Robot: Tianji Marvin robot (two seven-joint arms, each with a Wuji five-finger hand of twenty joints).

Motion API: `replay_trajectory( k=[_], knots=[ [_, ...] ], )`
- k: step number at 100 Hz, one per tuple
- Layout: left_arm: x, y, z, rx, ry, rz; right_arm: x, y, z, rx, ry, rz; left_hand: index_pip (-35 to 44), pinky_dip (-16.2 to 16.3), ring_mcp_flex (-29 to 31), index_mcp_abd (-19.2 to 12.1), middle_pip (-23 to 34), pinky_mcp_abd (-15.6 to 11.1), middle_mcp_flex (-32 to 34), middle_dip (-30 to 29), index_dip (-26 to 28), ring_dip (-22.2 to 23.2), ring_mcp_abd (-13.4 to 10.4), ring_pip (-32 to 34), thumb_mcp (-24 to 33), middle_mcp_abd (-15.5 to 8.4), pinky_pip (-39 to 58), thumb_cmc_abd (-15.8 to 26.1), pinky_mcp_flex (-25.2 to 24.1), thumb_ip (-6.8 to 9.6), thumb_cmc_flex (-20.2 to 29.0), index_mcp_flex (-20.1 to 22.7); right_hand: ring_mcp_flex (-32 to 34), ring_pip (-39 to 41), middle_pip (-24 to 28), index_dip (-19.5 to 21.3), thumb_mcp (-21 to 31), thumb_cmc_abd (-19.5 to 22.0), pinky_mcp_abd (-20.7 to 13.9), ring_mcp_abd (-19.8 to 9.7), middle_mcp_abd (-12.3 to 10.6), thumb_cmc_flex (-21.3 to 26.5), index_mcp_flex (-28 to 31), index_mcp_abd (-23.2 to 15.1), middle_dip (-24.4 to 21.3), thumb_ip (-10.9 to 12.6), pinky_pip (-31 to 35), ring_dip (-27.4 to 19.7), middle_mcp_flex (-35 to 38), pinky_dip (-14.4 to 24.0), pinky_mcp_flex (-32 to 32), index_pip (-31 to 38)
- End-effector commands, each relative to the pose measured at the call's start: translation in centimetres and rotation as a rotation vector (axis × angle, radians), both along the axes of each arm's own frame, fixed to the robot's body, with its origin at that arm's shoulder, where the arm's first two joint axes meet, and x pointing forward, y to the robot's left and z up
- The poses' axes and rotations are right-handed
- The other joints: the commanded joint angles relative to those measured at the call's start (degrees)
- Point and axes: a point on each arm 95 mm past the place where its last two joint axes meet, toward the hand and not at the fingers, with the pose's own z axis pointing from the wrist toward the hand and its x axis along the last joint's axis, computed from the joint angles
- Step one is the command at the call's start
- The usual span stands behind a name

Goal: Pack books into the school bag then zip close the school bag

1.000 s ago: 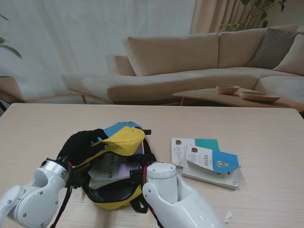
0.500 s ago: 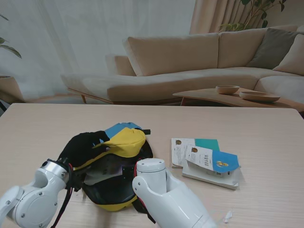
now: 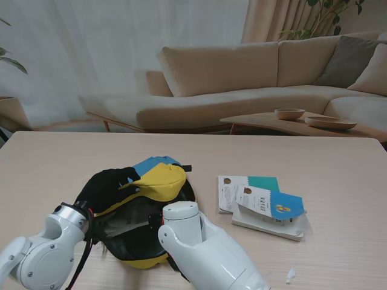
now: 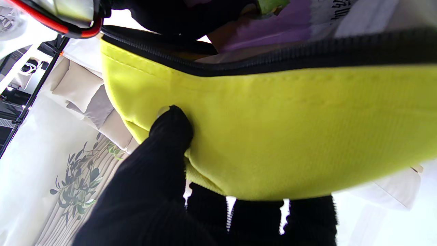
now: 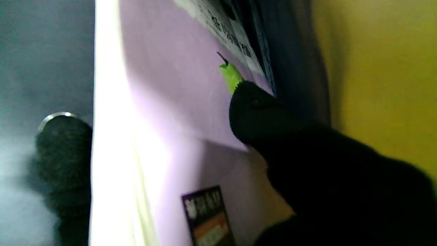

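Two black-gloved hands work at the bag [image 3: 142, 208], which lies near me on the table [image 3: 338, 157], left of centre. The left hand [image 3: 107, 184] reaches in from the left and pinches the bag's yellow flap [image 4: 273, 126], thumb [image 4: 170, 130] on one face and fingers behind it, holding the mouth open. The right arm [image 3: 199, 251] slants across the bag's near side, its hand [image 5: 307, 164] sunk inside and gripping a lilac book [image 5: 164, 112], thumb on the cover. Two more books [image 3: 263, 202] lie stacked just right of the bag. Since a second ago the right arm has slid leftward and the book has gone deeper, now only partly visible from above.
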Motion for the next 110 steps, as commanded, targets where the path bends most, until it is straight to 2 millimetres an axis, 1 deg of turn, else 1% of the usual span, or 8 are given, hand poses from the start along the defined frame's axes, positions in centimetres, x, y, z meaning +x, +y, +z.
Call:
replay_trajectory(
  k=[1,15,22,29,54,84,96,110],
  knots=[
    [-0.4,-0.3,0.3,-0.008,0.000,-0.010,-0.3,1.2,0.5,0.027,-0.003,0.025,5.77,1.55,0.33,-1.79,3.58,1.69,3.23,0.91,3.10,0.55,2.29,1.70,0.24,-0.77,2.36,3.25,-0.66,0.42,4.68,0.81,1.98,-3.50,-2.05,-3.99,3.58,2.70,-0.90,0.01,0.71,5.09,0.14,-7.43,-2.52,-0.60,-1.22,-1.27,-1.57,0.43,-1.51,4.04],
    [-0.4,-0.3,0.4,-0.008,-0.003,-0.010,-0.2,1.0,0.4,0.003,-0.021,0.048,5.75,1.56,0.30,-1.83,3.65,1.67,3.35,0.95,3.10,0.56,2.29,1.69,0.14,-0.80,2.36,3.26,-0.67,0.44,4.73,0.76,-4.43,-11.83,-6.08,-12.83,5.69,-0.98,-1.48,0.53,1.40,-3.40,-5.01,-2.22,-3.75,-0.83,-5.67,-3.80,-8.27,0.99,-7.09,-2.87],
    [-0.5,-0.3,0.4,-0.009,-0.003,-0.010,-0.1,0.8,0.3,-0.025,-0.035,0.063,5.74,1.56,0.31,-1.85,3.61,1.67,3.31,0.95,3.10,0.57,2.20,1.70,0.08,-0.77,2.37,3.28,-0.65,0.45,4.73,0.76,-7.12,-14.80,-7.90,-10.22,4.11,1.44,-1.81,0.48,1.74,-5.92,-4.90,-0.87,-2.83,0.89,-7.83,-4.89,-11.34,2.06,-9.04,-11.72],
    [-0.5,-0.3,0.4,-0.009,-0.003,-0.011,0.0,0.6,0.3,-0.055,-0.051,0.076,5.75,1.56,0.32,-1.82,3.58,1.65,3.18,0.96,3.11,0.57,2.23,1.70,0.04,-0.85,2.37,3.30,-0.65,0.46,4.76,0.76,-10.40,-17.39,-9.06,-5.41,4.56,1.01,-2.07,0.68,2.38,-9.46,-5.25,0.98,-2.79,6.85,-9.63,-6.08,-15.02,2.29,-11.15,-20.63],
    [-0.4,-0.3,0.4,-0.013,-0.001,-0.018,0.4,-0.1,0.9,-0.114,-0.085,0.107,5.74,1.57,0.41,-1.82,3.59,1.68,3.15,0.98,3.11,0.57,2.13,1.70,-0.07,-0.91,2.39,3.34,-0.60,0.47,4.85,0.72,-24.78,-26.16,-10.13,-7.56,2.68,-0.65,-4.41,1.29,4.71,-12.80,-17.88,5.63,-1.95,6.44,-16.60,-7.69,-31.86,1.57,-21.03,-29.41],
    [-0.2,-0.2,0.3,-0.003,-0.003,-0.010,0.6,-1.2,2.0,-0.143,-0.147,0.108,5.81,1.59,0.50,-1.76,3.66,1.66,3.17,1.02,3.14,0.57,2.12,1.73,-0.15,-0.95,2.45,3.31,-0.47,0.48,4.92,0.74,-43.30,-40.06,-11.08,-16.78,0.49,1.68,-13.00,-2.18,3.07,-12.67,-34.31,7.21,-2.95,6.79,-29.94,-13.00,-54.04,-0.33,-38.05,-25.03],
    [-0.1,-0.2,0.3,0.004,-0.011,-0.006,0.7,-1.6,2.4,-0.158,-0.177,0.114,5.88,1.59,0.54,-1.77,3.76,1.63,3.29,1.05,3.18,0.58,2.11,1.74,-0.14,-0.99,2.48,3.29,-0.42,0.48,4.96,0.73,-45.17,-49.24,-10.85,-18.62,-0.06,2.67,-16.74,-4.71,1.05,-12.69,-38.32,6.72,-3.47,6.90,-34.98,-18.29,-59.91,-2.50,-43.69,-24.75],
    [0.3,-0.1,0.2,0.015,-0.011,0.002,0.5,-2.2,2.7,-0.164,-0.210,0.134,5.91,1.60,0.64,-1.75,3.84,1.67,3.39,1.08,3.19,0.58,2.10,1.78,-0.11,-1.00,2.51,3.26,-0.36,0.49,4.99,0.70,-48.43,-50.23,-10.66,-19.26,-0.93,4.58,-19.95,-7.49,-1.22,-13.13,-40.73,5.28,-3.60,7.07,-36.61,-19.01,-62.56,-3.20,-47.69,-24.99]
  ],
)
